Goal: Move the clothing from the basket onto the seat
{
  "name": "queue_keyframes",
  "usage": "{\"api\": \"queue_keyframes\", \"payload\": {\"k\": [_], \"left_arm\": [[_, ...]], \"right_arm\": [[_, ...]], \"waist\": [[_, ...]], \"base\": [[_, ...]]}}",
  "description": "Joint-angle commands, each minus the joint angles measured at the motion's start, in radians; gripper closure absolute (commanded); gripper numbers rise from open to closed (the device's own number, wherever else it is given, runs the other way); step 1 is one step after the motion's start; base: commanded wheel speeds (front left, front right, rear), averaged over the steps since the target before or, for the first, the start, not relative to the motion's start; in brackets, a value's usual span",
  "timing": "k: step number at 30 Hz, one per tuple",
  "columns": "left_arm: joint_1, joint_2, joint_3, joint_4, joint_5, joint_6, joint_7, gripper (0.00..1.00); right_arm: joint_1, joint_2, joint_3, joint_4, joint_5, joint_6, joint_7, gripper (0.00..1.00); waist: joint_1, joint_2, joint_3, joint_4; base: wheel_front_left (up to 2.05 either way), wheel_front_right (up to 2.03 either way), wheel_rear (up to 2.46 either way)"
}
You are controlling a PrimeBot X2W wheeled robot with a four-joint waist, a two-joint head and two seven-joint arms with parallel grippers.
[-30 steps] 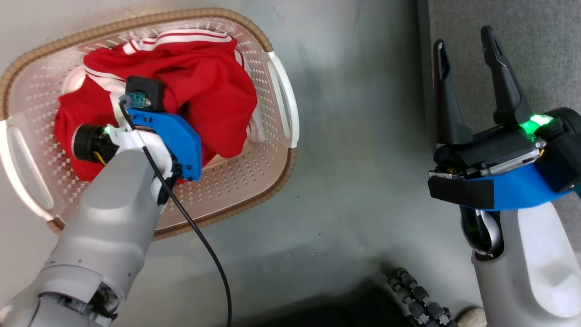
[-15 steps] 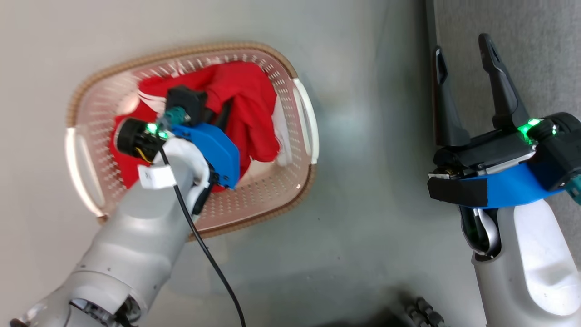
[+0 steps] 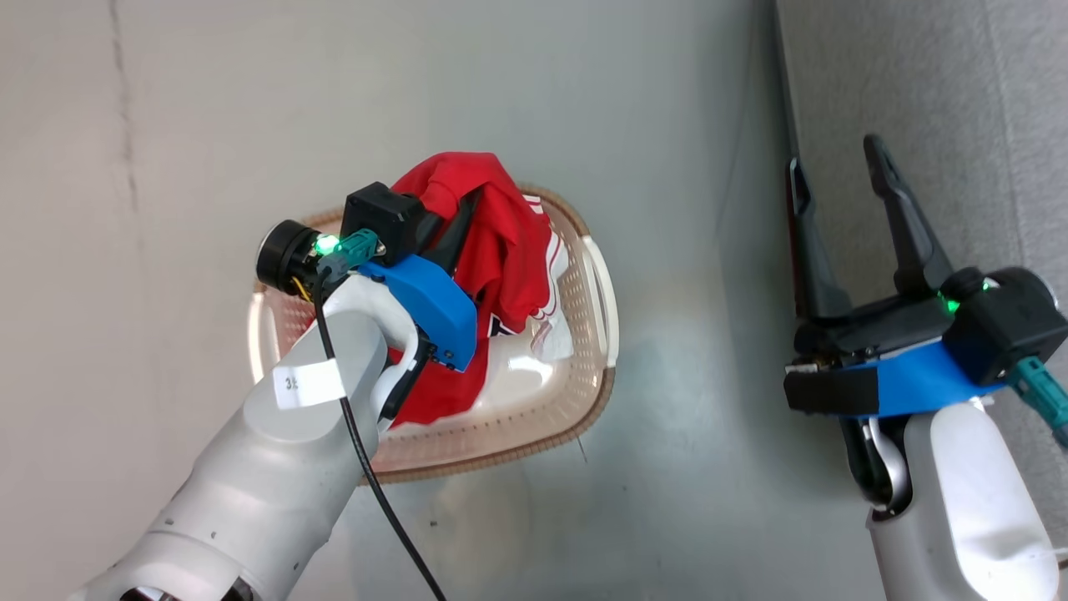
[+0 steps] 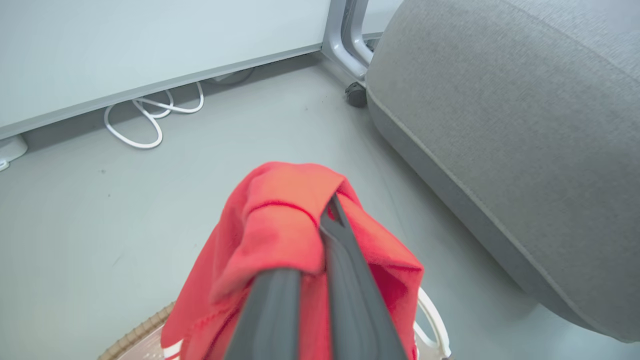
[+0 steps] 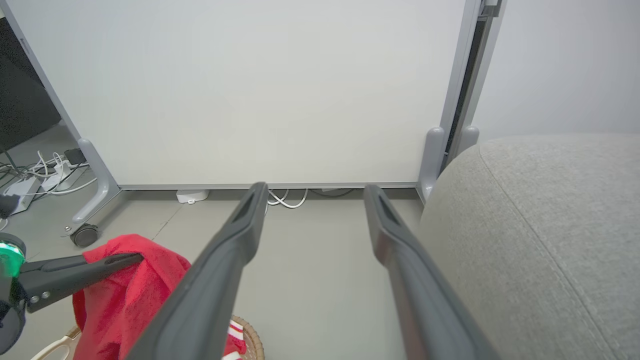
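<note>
My left gripper is shut on a bunch of the red clothing, held up above the cream basket. The garment hangs from the fingers down into the basket, its white stripes showing at the lower edge. In the left wrist view the cloth drapes over my fingers, covering one fingertip. The grey seat runs along the right. My right gripper stands open and holds nothing, at the seat's near edge; its wrist view shows the spread gripper and the clothing at lower left.
The basket stands on grey floor, a gap left of the seat. Behind stands a white partition panel on castor feet, with white cables on the floor beneath it.
My left gripper has risen with the red clothing, pulling most of it up out of the basket. The head camera has lifted and shifted. The right gripper has stayed open.
</note>
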Motion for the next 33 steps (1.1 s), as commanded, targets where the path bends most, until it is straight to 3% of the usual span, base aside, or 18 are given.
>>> {"api": "queue_keyframes", "payload": {"k": [1, 14, 23, 33], "left_arm": [[0.010, 0.005, 0.016, -0.018, 0.014, 0.000, -0.005, 1.00], [0.098, -0.006, 0.171, -0.201, 0.155, 0.000, -0.005, 1.00], [0.126, -0.017, 0.159, -0.290, 0.186, -0.001, -0.005, 1.00], [0.147, -0.011, 0.130, -0.325, 0.171, -0.001, -0.004, 1.00]], "right_arm": [[0.017, -0.003, -0.002, 0.004, -0.002, 0.000, -0.003, 0.00], [0.136, -0.003, -0.001, 0.044, 0.014, 0.000, -0.003, 0.00], [0.228, -0.003, -0.006, 0.062, 0.030, 0.000, -0.003, 0.00], [0.276, -0.003, -0.014, 0.067, 0.035, 0.000, -0.003, 0.00]], "waist": [[0.0001, 0.0000, -0.055, 0.017], [0.0001, 0.0000, -0.294, 0.007], [0.0001, 0.0000, -0.428, -0.002], [0.0001, 0.0000, -0.486, 0.009]], "base": [[0.00, 0.00, 0.00], [0.00, 0.00, 0.00], [0.00, 0.00, 0.00], [0.00, 0.00, 0.00]]}}
